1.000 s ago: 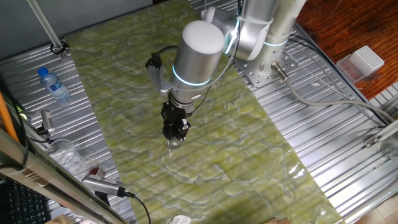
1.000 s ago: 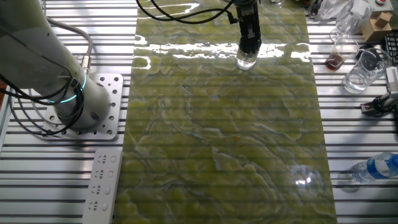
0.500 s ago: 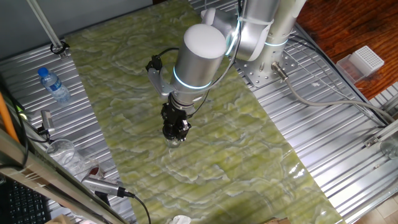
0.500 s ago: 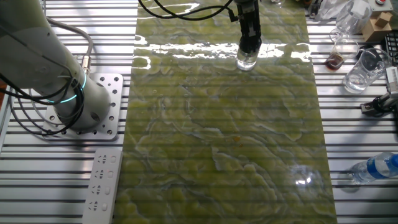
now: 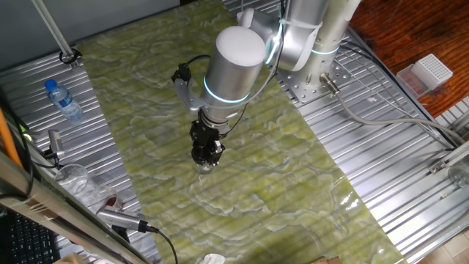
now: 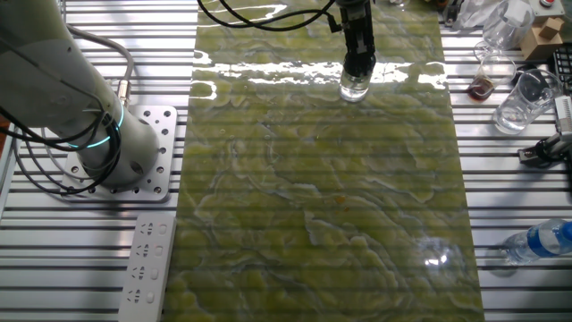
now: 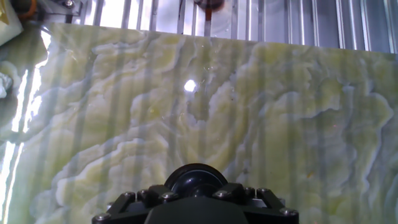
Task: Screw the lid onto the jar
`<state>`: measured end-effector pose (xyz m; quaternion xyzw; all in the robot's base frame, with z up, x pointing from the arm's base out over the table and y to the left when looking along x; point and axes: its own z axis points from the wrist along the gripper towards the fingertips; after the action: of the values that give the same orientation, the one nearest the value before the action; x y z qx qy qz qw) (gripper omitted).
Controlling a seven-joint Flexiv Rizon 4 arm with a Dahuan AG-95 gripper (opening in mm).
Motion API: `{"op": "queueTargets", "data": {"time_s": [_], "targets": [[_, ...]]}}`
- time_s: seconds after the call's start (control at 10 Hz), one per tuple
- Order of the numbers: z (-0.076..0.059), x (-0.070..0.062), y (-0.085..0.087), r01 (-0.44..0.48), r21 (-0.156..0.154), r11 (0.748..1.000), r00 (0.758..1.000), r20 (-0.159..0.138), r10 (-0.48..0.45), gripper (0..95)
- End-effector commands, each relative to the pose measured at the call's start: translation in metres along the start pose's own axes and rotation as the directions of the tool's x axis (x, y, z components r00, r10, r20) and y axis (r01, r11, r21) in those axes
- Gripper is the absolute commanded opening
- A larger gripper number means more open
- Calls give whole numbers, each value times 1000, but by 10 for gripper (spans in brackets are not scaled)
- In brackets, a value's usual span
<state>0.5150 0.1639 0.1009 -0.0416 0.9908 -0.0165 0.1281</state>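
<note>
The small clear jar (image 6: 354,88) stands upright on the green marbled mat (image 6: 322,197), near its middle. In one fixed view the jar (image 5: 205,168) shows just under the black fingers. My gripper (image 6: 360,66) points straight down onto the jar's top and is shut on the lid. In the hand view the lid (image 7: 196,178) is a round black cap held between the fingers of my gripper (image 7: 196,188). The lid sits on the jar's mouth; its thread is hidden.
A water bottle with a blue cap (image 6: 542,240) lies on the slatted metal table beside the mat. Clear glasses (image 6: 518,100) and small clutter stand at the far corner. The arm's base (image 6: 103,143) and a white power strip (image 6: 147,266) are on the other side.
The wrist housing above the gripper has shifted slightly. The gripper stays in the same spot on the lid over the jar.
</note>
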Motion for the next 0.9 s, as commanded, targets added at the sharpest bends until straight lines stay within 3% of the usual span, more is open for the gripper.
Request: {"op": "queueTargets", "data": {"time_s": [0.1,0.9], "targets": [[-1,-1,-1,3,15,1000,1000,2,-3,570],[-2,-1,-1,16,55,998,1000,-15,-15,570]]}}
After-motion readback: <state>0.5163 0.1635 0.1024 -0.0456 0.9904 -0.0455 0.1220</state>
